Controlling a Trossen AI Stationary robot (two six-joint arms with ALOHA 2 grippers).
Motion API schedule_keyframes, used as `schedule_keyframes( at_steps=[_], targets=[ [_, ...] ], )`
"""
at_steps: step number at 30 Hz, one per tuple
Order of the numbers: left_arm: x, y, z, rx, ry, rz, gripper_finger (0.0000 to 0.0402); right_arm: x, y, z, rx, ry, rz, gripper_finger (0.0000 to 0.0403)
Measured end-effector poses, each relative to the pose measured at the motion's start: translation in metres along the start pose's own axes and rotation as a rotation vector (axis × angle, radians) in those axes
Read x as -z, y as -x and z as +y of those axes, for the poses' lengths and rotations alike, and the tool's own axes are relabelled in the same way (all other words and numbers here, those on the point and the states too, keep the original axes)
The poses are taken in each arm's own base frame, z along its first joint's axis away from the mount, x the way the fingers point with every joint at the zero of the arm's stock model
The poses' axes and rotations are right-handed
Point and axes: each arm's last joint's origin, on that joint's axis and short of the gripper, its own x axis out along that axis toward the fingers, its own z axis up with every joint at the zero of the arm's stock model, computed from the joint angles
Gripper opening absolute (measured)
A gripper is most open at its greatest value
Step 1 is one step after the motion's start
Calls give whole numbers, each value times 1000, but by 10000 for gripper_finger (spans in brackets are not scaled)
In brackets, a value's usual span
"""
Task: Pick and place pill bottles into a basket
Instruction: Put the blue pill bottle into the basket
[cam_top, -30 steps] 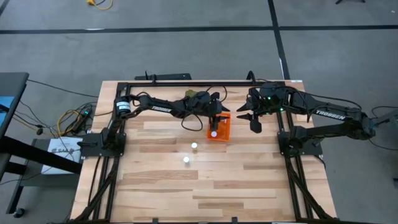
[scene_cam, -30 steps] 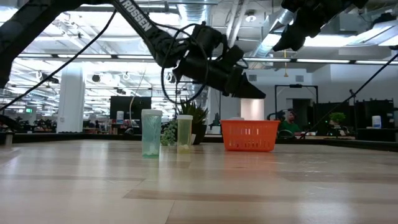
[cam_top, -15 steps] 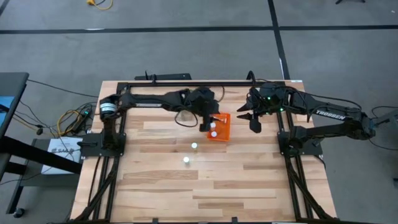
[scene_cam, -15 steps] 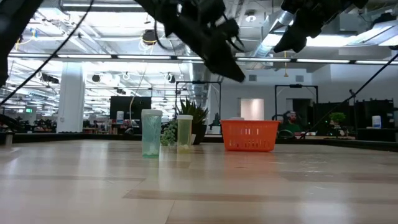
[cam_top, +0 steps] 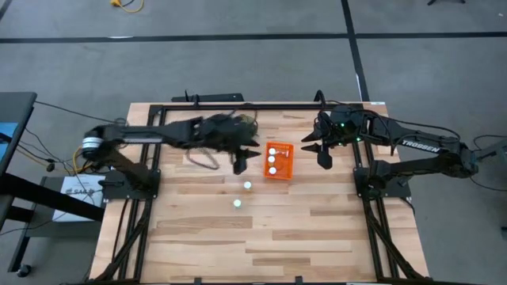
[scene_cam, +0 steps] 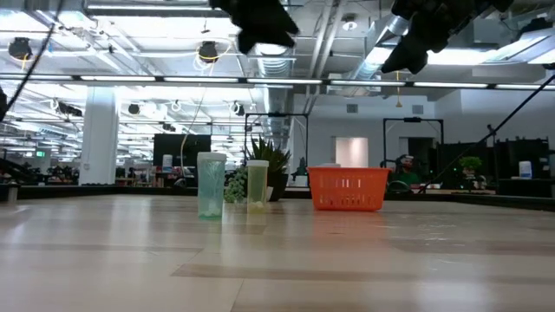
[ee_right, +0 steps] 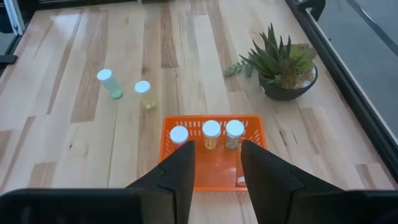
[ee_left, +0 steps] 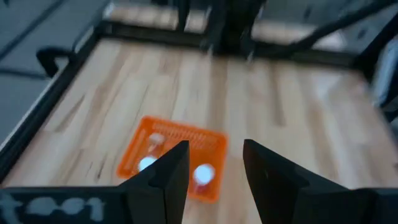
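The orange basket (cam_top: pixel 278 161) stands on the table with three white-capped pill bottles (ee_right: pixel 211 129) upright in it. Two more bottles (cam_top: pixel 248 186) (cam_top: pixel 237 203) stand upright on the wood nearer the front; the low view shows them (scene_cam: pixel 211 185) (scene_cam: pixel 257 186) left of the basket (scene_cam: pixel 349 189). My left gripper (cam_top: pixel 244 158) hangs open and empty, high above the table just left of the basket; its wrist view looks down on the basket (ee_left: pixel 171 158). My right gripper (cam_top: pixel 318 152) is open and empty, raised to the right of the basket (ee_right: pixel 214 155).
A potted green plant (ee_right: pixel 283 62) stands at the far side of the table, behind the basket, partly under my left arm in the high view. The black frame rails (cam_top: pixel 238 106) run around the table. Bare wood lies toward the near edge.
My left gripper has risen from just above the basket and swung toward the table's left edge, the whole arm sweeping left. With the gripper gone from over it, three caps now show in the basket. The two bottles on the table have stayed put.
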Motion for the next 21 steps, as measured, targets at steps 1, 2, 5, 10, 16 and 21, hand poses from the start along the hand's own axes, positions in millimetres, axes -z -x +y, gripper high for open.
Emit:
schedule_keyframes(
  at_steps=[1,2,5,10,16,21],
  targets=[
    [5,7,-4,5,12,-43,139,0,0,0,1,0,-2,123],
    [11,14,-9,16,24,-90,139,0,0,0,0,-1,-2,123],
    [41,25,-21,73,35,-210,139,0,0,0,0,-18,-3,123],
    [99,38,-32,118,17,-357,139,-1,0,0,1,-62,-9,123],
    [168,40,-29,123,15,-462,139,0,-9,-2,6,-180,-102,123],
    [199,44,-25,144,23,-492,139,16,-25,0,-6,-282,-142,123]
  ],
)
